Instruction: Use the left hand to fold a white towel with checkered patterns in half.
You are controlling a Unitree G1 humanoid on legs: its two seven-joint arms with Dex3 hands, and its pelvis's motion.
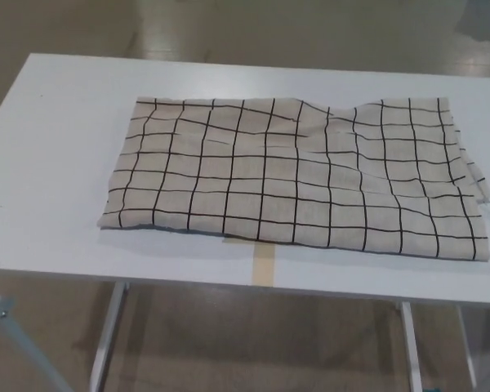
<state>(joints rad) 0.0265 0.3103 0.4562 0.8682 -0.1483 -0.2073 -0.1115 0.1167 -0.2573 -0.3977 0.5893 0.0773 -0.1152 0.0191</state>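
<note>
A white towel (298, 175) with a black checkered grid lies folded in half on the white table (49, 163). It stretches from the table's left-middle to near its right edge, with light wrinkles near its upper middle and a doubled edge showing at its right side. Neither of my hands appears in the head view.
A strip of tan tape (264, 261) sticks out from under the towel's near edge and runs to the table's front edge. Metal table legs (106, 335) and a shiny floor show below. A grey bar (16, 335) crosses the lower left corner.
</note>
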